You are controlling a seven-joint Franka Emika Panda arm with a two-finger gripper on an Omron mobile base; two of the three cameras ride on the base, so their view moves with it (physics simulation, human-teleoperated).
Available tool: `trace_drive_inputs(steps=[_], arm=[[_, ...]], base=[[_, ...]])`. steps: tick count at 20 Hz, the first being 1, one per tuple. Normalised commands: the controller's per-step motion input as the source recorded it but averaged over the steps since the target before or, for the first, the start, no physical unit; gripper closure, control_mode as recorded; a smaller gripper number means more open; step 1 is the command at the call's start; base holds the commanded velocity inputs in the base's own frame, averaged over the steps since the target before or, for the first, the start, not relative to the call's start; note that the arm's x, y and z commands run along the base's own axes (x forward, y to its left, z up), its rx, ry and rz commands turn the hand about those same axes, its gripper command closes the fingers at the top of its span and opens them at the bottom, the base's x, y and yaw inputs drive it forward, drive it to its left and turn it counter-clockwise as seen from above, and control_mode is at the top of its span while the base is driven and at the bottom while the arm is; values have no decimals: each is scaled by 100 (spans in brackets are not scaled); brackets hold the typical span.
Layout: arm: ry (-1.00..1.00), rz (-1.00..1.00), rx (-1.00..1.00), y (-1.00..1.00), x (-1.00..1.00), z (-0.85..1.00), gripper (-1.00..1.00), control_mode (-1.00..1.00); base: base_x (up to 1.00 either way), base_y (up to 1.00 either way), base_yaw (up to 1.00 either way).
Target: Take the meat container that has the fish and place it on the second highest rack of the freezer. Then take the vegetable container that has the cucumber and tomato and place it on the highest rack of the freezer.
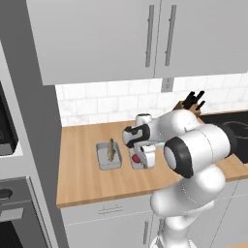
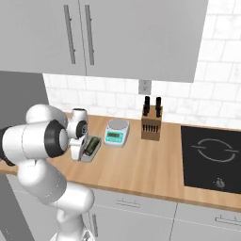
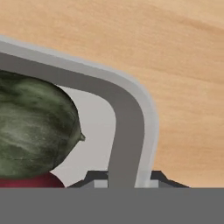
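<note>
Two grey containers rest on the wooden counter. The meat container (image 1: 102,160) holds a brownish fish (image 1: 112,149) and stands on the left. Right beside it is the vegetable container (image 1: 134,164), also seen as the vegetable container (image 2: 92,147) from the other side. It holds a dark green cucumber (image 3: 35,131) and a red tomato (image 3: 26,181). My gripper (image 1: 145,157) points down at the vegetable container's front side. In the hand view my gripper (image 3: 127,177) straddles the container's rim (image 3: 131,109), one fingertip inside and one outside, both against the wall.
A kitchen scale (image 2: 116,132) and a knife block (image 2: 151,123) stand near the tiled back wall. A black cooktop (image 2: 212,157) lies to the right. Wall cabinets (image 1: 121,38) hang overhead, and a tall grey oven column (image 1: 19,169) borders the counter's left end.
</note>
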Motion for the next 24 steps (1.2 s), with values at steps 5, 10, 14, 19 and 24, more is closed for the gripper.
trace_drive_inputs(steps=[5, 10, 14, 19, 24], arm=[[-3, -8, -4, 0, -64, -66, 100, -100], [0, -12, -3, 0, -12, -11, 100, -100], [0, -10, 0, -8, -5, 45, 100, -100], [-3, -5, 0, -17, -28, 58, 100, -100], [-13, 1, 0, -5, -68, 47, 100, -100]], base=[[0, 0, 0], [0, 0, 0], [0, 0, 0], [0, 0, 0], [0, 0, 0]])
